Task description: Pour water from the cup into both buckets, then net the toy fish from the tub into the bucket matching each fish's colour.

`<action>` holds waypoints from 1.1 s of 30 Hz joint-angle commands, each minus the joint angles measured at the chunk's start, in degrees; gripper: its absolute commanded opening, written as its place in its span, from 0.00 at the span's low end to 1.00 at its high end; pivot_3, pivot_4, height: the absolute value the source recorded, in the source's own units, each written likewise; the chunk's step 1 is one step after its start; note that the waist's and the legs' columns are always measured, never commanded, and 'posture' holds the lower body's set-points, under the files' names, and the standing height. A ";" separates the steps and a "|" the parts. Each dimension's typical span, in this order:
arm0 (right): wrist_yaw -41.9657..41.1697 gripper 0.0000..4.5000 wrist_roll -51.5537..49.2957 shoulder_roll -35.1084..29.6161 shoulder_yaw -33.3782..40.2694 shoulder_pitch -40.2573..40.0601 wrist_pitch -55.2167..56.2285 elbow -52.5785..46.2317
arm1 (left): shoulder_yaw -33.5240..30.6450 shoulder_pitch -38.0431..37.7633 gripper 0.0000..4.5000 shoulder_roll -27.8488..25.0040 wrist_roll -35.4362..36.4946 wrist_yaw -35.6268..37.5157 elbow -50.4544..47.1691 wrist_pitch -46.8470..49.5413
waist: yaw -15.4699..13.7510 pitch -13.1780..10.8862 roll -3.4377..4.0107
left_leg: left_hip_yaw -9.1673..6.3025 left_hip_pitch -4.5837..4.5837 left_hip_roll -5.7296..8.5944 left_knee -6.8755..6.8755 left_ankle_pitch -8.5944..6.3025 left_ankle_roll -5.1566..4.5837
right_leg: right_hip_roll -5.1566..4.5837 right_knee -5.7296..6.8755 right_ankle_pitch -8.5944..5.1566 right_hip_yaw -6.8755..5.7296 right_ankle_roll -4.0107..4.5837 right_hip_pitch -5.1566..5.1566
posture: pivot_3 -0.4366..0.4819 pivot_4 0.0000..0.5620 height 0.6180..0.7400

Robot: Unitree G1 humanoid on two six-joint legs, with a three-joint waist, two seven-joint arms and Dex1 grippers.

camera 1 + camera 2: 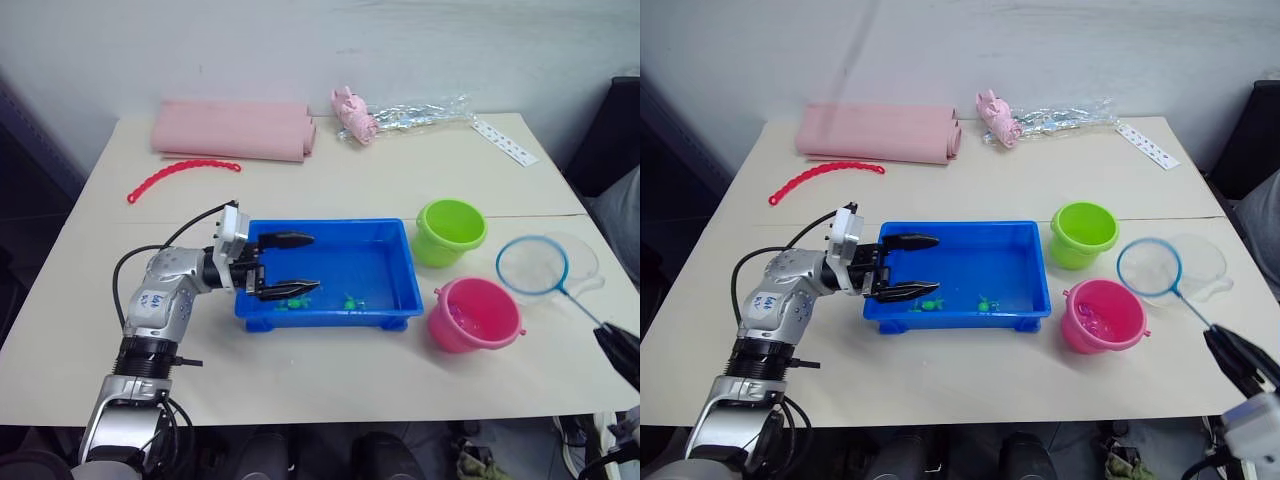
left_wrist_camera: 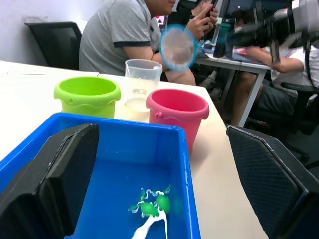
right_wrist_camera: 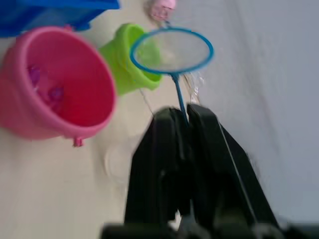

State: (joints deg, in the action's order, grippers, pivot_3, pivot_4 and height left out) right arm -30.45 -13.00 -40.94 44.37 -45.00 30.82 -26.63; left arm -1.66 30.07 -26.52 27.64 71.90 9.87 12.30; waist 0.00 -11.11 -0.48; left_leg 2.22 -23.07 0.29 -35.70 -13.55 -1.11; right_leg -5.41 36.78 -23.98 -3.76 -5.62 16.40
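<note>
The blue tub (image 1: 372, 262) sits mid-table with two green toy fish (image 1: 295, 298) (image 2: 152, 206) near its front wall. My left gripper (image 1: 300, 264) hangs open over the tub's left part, its nearer finger close to one fish. At the table's right edge my right gripper (image 3: 183, 113) is shut on the stick of the net (image 1: 532, 265). The net's blue hoop is held above the table, in front of the clear cup (image 1: 1202, 266). The pink bucket (image 1: 475, 313) holds small pink fish (image 3: 54, 92). The green bucket (image 1: 450, 232) stands behind it.
A rolled pink cloth (image 1: 235, 128), a red beaded chain (image 1: 180, 175), a pink pig toy (image 1: 352, 113), crinkled clear wrap (image 1: 420, 112) and a white strip (image 1: 505, 140) lie along the far side. People (image 2: 124, 35) sit beyond the table's right side.
</note>
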 commanded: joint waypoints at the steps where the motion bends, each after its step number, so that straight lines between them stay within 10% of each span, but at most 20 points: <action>1: -5.98 0.00 -12.09 -8.78 -3.42 5.08 -11.36 -4.89 | -3.83 -2.06 0.99 -2.40 1.09 -0.63 -0.68 -1.75 | 0.36 0.00 0.01 | 0.05 0.01 0.00 0.01 -0.02 0.00 | 0.00 -0.01 0.00 0.04 0.00 0.00 | 0.48 0.27 1.00; 8: -13.93 0.00 -12.98 -26.24 -23.23 33.17 -30.16 -0.52 | -10.34 -10.49 0.99 -8.14 1.56 -2.21 -4.47 -2.93 | -0.06 -0.05 0.00 | -0.06 -0.16 -0.04 -0.06 -0.04 -0.03 | 0.00 -0.05 0.00 -0.19 -0.01 0.09 | 0.48 0.27 1.00; 17: -28.62 0.00 2.42 -25.45 -50.20 66.07 -35.28 12.32 | -13.24 -18.22 0.99 -12.69 1.42 -1.81 -8.63 -4.53 | -0.19 -0.09 -0.01 | -0.13 -0.37 0.00 -0.34 -0.17 -0.16 | -0.15 -0.23 0.01 -0.31 -0.02 0.07 | 0.48 0.27 1.00; 33: -45.57 0.00 17.00 -20.42 -63.82 85.21 -36.61 21.68 | -11.89 -22.82 0.99 -13.01 2.16 -6.43 -18.45 -1.61 | 0.09 -0.11 0.03 | -0.08 -0.36 -0.03 -0.33 -0.23 -0.11 | -0.14 -0.19 0.01 -0.28 -0.02 0.14 | 0.48 0.27 1.00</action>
State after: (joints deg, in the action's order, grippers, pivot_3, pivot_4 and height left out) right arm -72.99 2.90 -61.02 -19.09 38.94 -5.38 -4.40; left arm -13.30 7.16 -39.15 28.19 66.20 -6.14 9.95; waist 0.09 -11.22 -0.45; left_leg 2.13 -23.43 0.26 -36.02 -13.78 -1.22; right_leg -5.55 36.58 -23.97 -4.04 -5.64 16.54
